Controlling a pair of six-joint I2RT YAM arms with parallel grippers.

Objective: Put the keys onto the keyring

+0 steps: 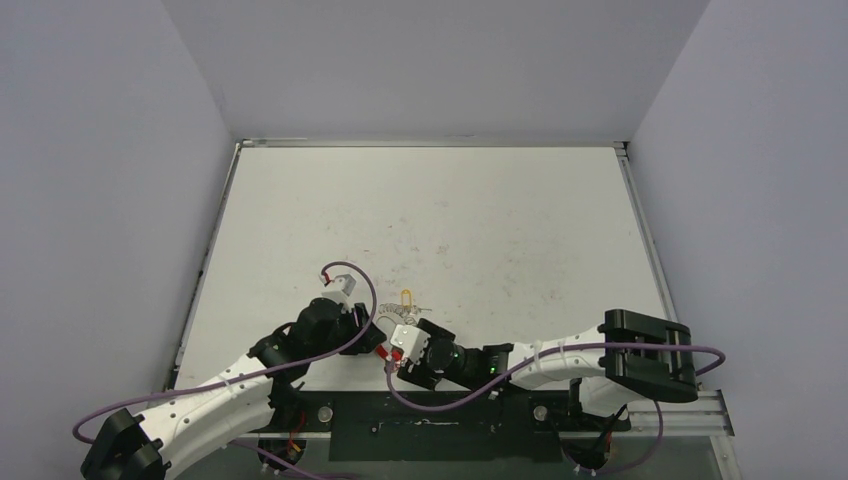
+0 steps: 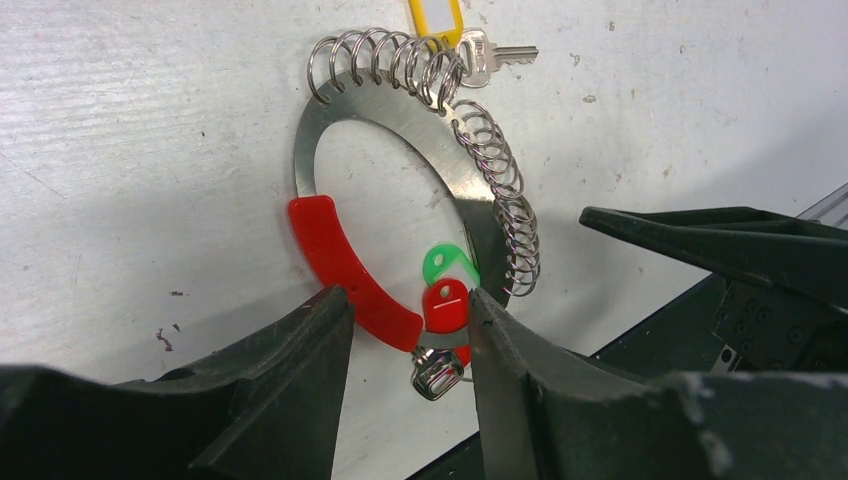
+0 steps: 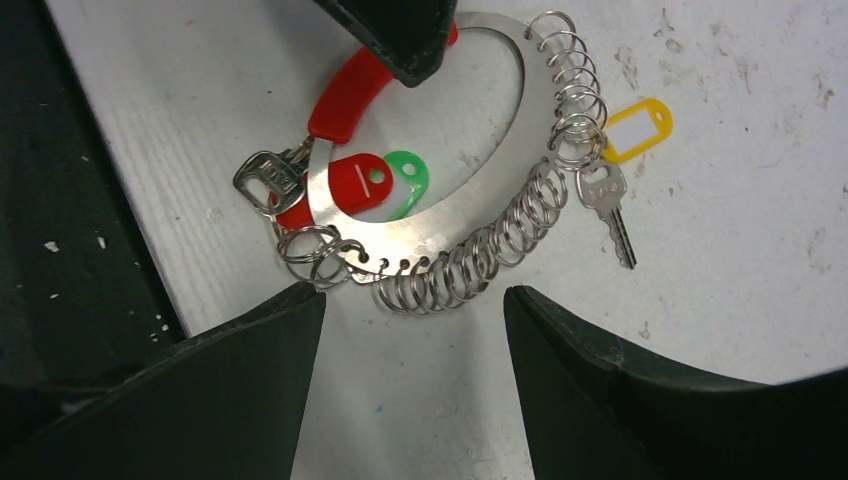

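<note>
The keyring [image 2: 385, 105] is a flat silvery band lying on the table, with a red plastic piece [image 2: 335, 250] and a row of small wire loops [image 3: 470, 265] along its rim. A silver key [image 3: 605, 195] with a yellow tag [image 3: 640, 130] hangs from one loop. Red [image 2: 445, 305] and green [image 2: 448, 265] tags lie inside the band, and another key's head [image 2: 437, 372] shows just outside it. My left gripper [image 2: 405, 295] stands open, its tips over the red piece and the band. My right gripper [image 3: 410, 295] is open just short of the loops, with nothing between its fingers. In the top view the ring [image 1: 392, 315] sits between both grippers.
The white table [image 1: 430, 220] stretches far beyond the ring. A black strip [image 1: 430, 425] runs along the near edge, close to the ring. The right gripper's dark finger [image 2: 720, 240] reaches in beside the ring. Grey walls close in the table's sides.
</note>
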